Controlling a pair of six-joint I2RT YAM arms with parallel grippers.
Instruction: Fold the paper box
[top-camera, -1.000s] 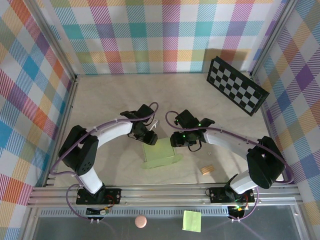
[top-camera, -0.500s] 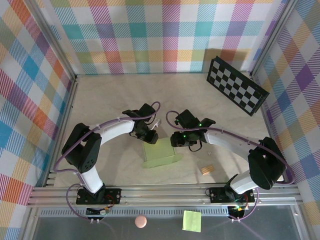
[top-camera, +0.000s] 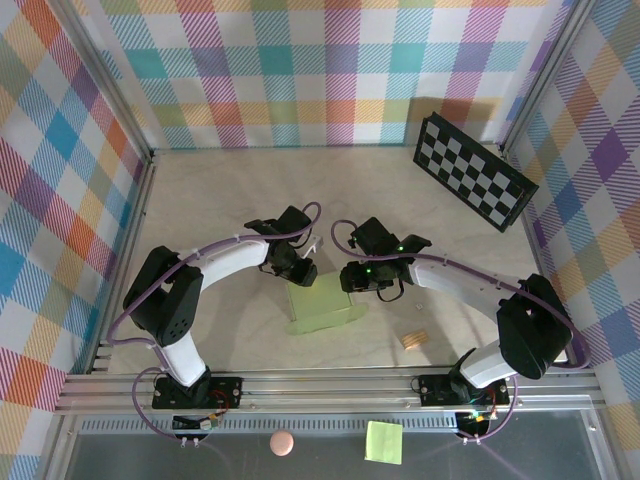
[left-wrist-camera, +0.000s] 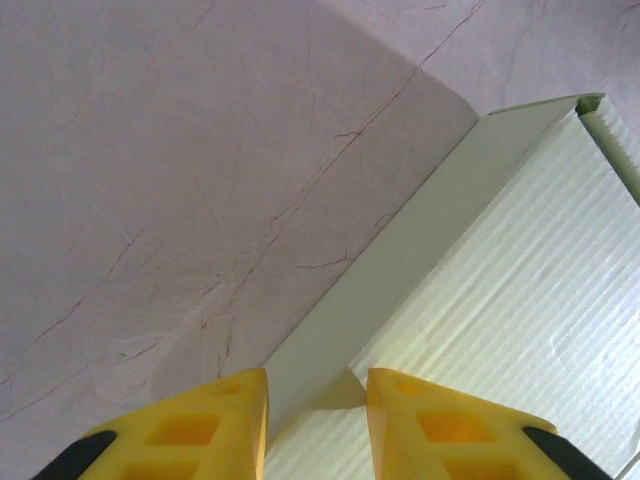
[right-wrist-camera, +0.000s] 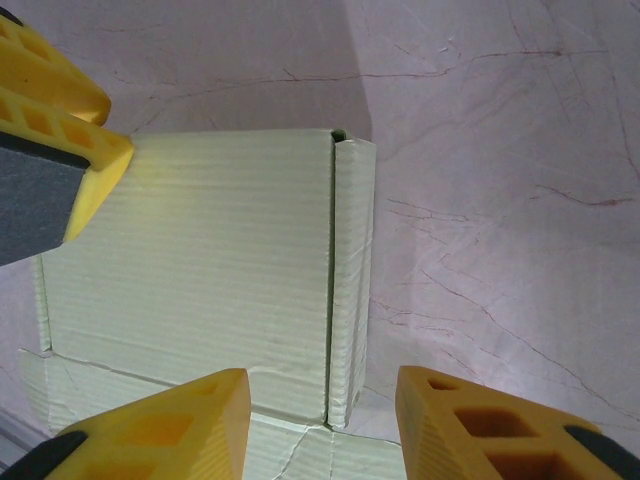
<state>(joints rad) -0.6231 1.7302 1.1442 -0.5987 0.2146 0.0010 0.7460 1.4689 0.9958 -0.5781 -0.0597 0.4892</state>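
The left arm arches in from its base, elbow high, its left gripper (top-camera: 300, 270) (left-wrist-camera: 316, 392) set narrow astride a raised flap; whether it pinches I cannot tell. The paper box (top-camera: 325, 308) (right-wrist-camera: 200, 260) lies mid-table between both grippers. The right arm bows inward, and its right gripper (top-camera: 356, 280) (right-wrist-camera: 323, 385) is parted around the box's side wall.

The top external camera looks steeply down from above and behind the arm bases, wide enough to take in the whole table (top-camera: 220, 200) and its plaid walls (top-camera: 60, 150). The left wrist camera sits just behind the left gripper (left-wrist-camera: 317, 400) and looks past its yellow fingertips (left-wrist-camera: 200, 425) at very close range. The right wrist camera does likewise over the right gripper (right-wrist-camera: 322, 420). All three views share the paper box (top-camera: 322, 305) and the marbled surface beside it. The right wrist view also catches both fingers of the left gripper in its upper-left corner.
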